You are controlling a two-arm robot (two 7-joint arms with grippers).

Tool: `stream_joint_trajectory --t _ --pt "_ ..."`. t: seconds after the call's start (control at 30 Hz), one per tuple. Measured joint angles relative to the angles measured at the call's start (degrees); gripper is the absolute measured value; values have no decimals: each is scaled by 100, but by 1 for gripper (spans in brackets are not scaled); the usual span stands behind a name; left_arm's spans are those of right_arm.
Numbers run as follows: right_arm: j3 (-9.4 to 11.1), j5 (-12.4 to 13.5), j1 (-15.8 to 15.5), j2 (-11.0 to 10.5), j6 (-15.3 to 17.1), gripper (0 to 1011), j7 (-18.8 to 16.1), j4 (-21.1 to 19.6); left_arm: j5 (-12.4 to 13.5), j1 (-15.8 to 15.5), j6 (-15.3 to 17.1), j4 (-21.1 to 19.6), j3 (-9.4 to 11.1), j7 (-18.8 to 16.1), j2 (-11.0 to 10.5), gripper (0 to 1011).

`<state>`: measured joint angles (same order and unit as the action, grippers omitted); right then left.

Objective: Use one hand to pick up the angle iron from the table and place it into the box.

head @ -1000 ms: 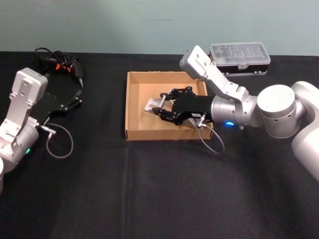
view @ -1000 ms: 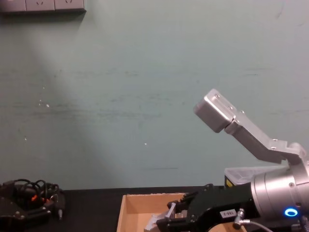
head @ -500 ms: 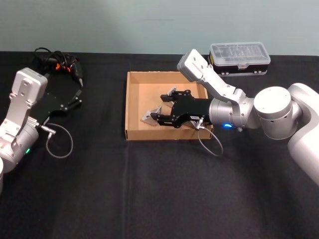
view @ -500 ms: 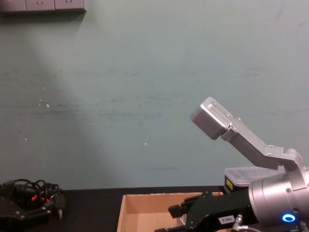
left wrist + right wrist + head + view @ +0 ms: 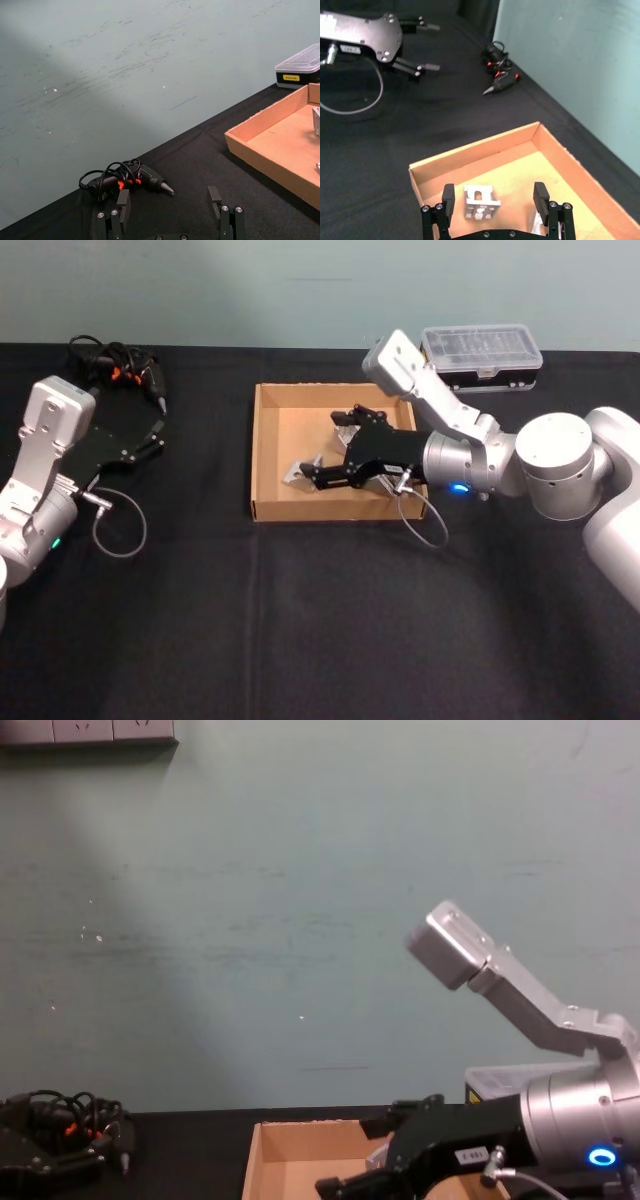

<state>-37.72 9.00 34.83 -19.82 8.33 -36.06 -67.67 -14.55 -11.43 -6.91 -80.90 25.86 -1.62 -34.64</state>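
Matte black, the table (image 5: 300, 640) spreads wide before us under a pale teal wall. On it sits the box (image 5: 266, 455), a shallow tan cardboard tray with thin walls. Our right gripper (image 5: 330, 450) hovers over its floor, fingers spread wide and holding nothing; our left gripper (image 5: 170, 212) waits parked near the tangled cables (image 5: 115, 365), also open. Smallest, the angle iron (image 5: 480, 202), a silvery bent bracket, lies on the box floor between the right fingers. We judge the placing done; only withdrawal remains.

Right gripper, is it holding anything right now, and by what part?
Nothing is held. The right gripper is open over the box, and the angle iron lies loose on the box floor.
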Motion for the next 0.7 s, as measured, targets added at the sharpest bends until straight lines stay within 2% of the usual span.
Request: stream_joint_trajectory --t 0.2,0.43,0.63,0.67,0.7 --pt "188 64 -131 -64 -35 1003 176 -302 0 0 0 0 0 0 0 1000" --pt "627 162 -537 -302 -51 1003 674 -1061 0 0 0 0 0 0 0 1000" --pt "1190 102 -1160 -604 -49 1003 1391 -1856 0 0 0 0 0 0 0 1000" --pt "1361 90 -1361 -678 -49 1003 1583 -2032 0 0 0 -1 0 0 0 1000" --pt "1444 86 -1462 -707 -49 1003 1673 -2113 0 0 0 0 0 0 0 1000"
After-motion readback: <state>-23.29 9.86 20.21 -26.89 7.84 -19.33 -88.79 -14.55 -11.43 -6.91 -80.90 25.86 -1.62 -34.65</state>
